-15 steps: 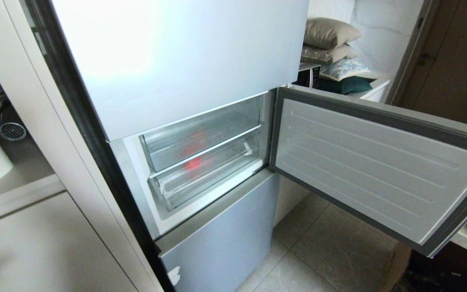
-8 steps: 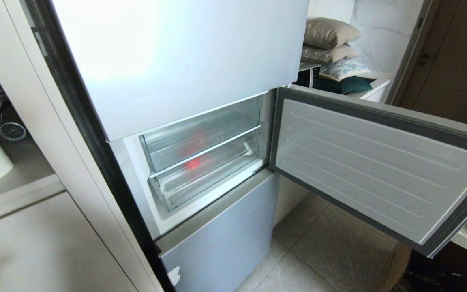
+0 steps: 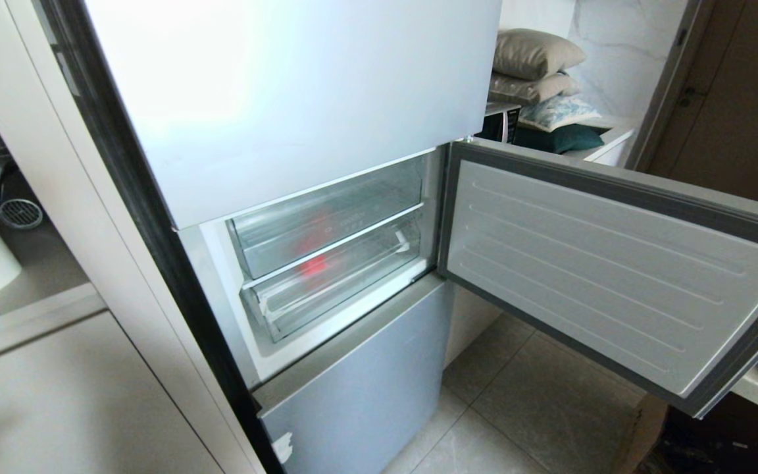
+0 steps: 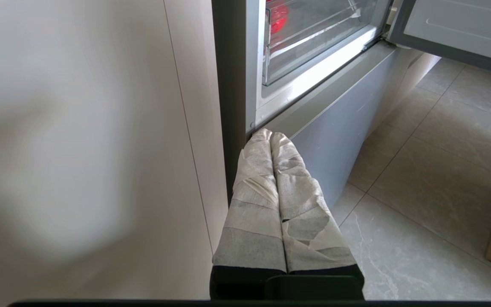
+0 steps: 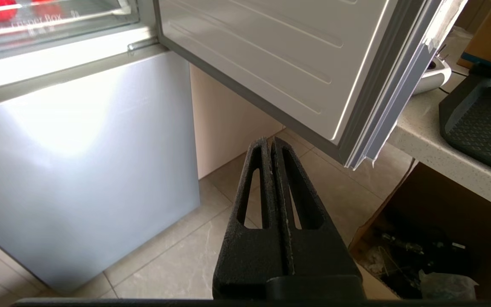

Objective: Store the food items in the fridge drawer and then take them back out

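Food items (image 3: 313, 265): 2 red fruits blurred behind the clear front of the fridge drawer (image 3: 333, 280), pushed in.
Fridge door (image 3: 609, 270): swung wide open to the right.
Left gripper (image 4: 270, 135): taped fingers pressed together, empty, low beside the fridge's lower panel (image 4: 339, 128).
Right gripper (image 5: 270, 143): black fingers together, empty, under the door's edge.

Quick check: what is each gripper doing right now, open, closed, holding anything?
Left gripper: closed, empty, low beside the fridge's lower panel.
Right gripper: closed, empty, below the open fridge door.
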You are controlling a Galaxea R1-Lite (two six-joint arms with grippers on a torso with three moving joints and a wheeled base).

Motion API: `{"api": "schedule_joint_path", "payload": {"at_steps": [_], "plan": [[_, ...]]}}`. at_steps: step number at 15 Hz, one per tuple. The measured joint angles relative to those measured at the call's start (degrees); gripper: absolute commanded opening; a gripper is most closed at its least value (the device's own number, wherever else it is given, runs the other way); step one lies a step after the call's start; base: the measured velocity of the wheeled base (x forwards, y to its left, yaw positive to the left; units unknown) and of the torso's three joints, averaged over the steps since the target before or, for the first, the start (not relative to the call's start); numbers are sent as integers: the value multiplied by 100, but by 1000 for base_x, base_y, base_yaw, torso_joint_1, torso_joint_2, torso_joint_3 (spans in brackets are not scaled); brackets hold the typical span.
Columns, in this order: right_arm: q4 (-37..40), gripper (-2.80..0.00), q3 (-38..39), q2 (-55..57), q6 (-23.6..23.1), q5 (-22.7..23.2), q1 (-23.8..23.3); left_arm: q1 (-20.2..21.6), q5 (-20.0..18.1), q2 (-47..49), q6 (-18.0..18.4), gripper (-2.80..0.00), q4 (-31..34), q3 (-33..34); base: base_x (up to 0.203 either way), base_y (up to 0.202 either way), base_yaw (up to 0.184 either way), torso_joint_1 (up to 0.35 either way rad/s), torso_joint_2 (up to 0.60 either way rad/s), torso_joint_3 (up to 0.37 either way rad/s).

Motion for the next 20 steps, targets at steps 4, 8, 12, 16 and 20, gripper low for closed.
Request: {"api": "schedule_joint_path", "payload": {"at_steps": [4,8,12,16,20], "plan": [[4,-280,0,-49,16,-7,5,0,2,0,0,-280,0,0,0,0,0,-85,173,91],[4,-280,0,-52,20,-7,5,0,2,0,0,-280,0,0,0,0,0,-147,321,167],[-4,-280,0,-52,97,-12,5,0,2,0,0,-280,0,0,0,0,0,-156,336,180],[-3,-280,0,-52,130,-17,5,0,0,0,0,-280,0,0,0,0,0,-177,374,197],[-4,-280,0,-52,133,-15,5,0,0,0,0,-280,0,0,0,0,0,-226,486,258]]}}
